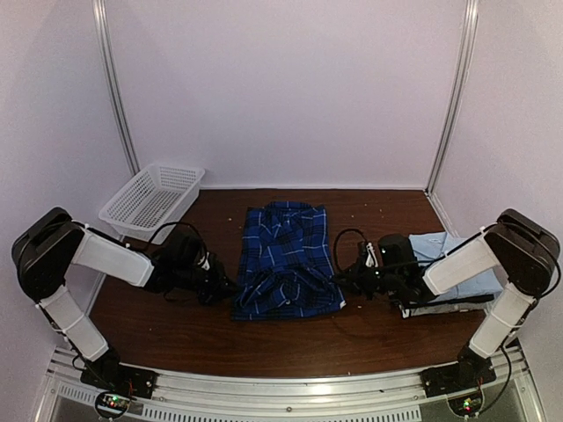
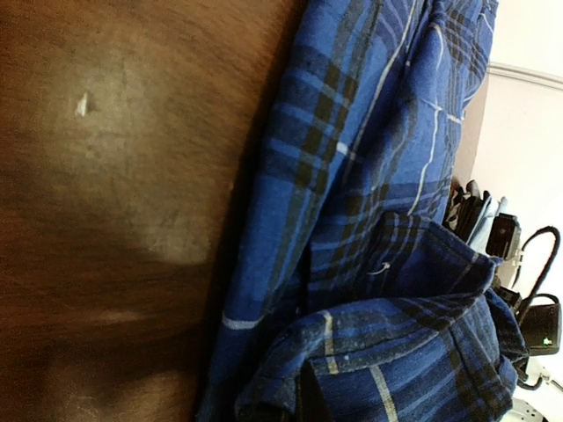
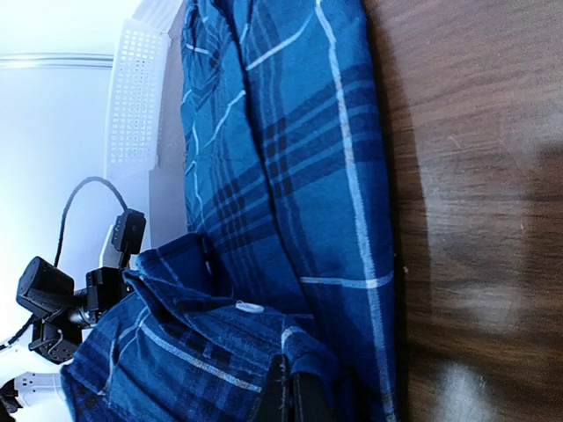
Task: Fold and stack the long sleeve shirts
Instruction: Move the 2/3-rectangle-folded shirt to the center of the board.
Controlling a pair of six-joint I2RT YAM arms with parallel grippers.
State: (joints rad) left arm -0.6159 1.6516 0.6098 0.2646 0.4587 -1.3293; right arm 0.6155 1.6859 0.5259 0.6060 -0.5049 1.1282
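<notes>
Dark brown tabletop [image 1: 290, 338] between pale walls carries the plaid shirt [image 1: 286, 259], partly folded at its centre, collar toward the far wall. The left pincer [image 1: 227, 287] is clamped on its near-left edge and the right pincer [image 1: 345, 281] on its near-right edge, cloth bunched at both tips. Both arms reach low and inward, elbows bent out. A light blue shirt [image 1: 440, 244] lies beneath the right arm [image 1: 462, 264]. A white basket [image 1: 151, 199] sits far left.
</notes>
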